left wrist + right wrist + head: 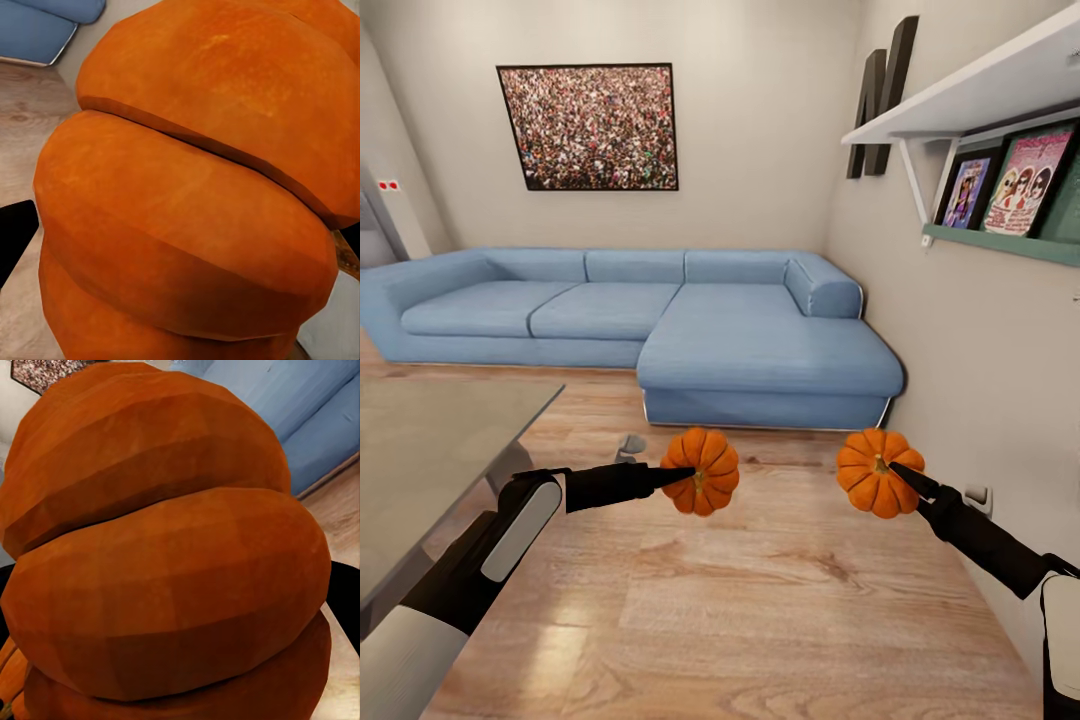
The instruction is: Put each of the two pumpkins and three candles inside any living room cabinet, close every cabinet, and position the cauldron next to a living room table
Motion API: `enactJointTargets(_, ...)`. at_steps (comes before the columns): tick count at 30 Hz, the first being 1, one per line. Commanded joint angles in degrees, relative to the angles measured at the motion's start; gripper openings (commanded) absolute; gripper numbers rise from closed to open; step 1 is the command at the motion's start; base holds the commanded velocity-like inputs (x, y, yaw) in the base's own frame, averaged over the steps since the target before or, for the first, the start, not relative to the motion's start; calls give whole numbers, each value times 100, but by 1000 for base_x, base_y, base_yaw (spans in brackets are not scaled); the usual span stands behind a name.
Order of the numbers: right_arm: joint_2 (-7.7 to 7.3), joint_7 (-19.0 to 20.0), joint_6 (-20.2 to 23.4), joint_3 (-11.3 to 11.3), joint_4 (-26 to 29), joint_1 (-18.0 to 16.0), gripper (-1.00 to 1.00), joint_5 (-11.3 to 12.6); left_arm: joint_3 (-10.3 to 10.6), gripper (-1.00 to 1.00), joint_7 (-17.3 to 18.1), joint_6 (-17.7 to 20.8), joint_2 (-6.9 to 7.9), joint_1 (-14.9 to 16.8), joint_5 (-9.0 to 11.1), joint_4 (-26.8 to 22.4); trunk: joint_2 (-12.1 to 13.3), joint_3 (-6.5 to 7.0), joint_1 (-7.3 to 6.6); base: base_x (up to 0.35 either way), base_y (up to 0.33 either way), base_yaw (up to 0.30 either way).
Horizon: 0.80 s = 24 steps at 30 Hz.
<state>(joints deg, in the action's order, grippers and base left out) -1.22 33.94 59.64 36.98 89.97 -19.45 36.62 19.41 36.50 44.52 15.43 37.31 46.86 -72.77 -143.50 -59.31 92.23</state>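
Note:
Each of my grippers carries one orange ribbed pumpkin in the air above the wooden floor. My left gripper point(685, 478) is shut on the left pumpkin point(702, 471), whose ribs bulge close up in the left wrist view point(195, 187). Further right, my right gripper point(895, 472) is shut on the other pumpkin point(876, 472), seen close up in the right wrist view point(165, 555). The table point(420, 450), with its glossy grey top, stands at the left, beside my left arm. Candles, cabinet and cauldron are out of view.
A blue corner sofa point(660, 320) runs along the far wall under a framed picture point(588, 127). The right wall point(980, 370) is close to my right arm and bears a white shelf point(970, 95) with pictures. Open wooden floor point(760, 600) lies ahead.

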Motion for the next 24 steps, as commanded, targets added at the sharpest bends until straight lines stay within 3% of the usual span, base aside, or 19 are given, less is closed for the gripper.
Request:
enactJointTargets(1,1,61,36,11,-2,-6,-100,-21,7,-100,-11,30,4,4,25,1,0,17,-3,0,0,0)
enactJointTargets(21,6,61,36,11,-6,-6,-100,-20,10,-100,-13,30,4,6,24,-6,26,461,-55,0,0,0)
enactJointTargets(24,7,59,36,11,-6,-6,-100,-22,10,-100,-12,30,4,5,22,-1,142,515,-119,0,0,0)
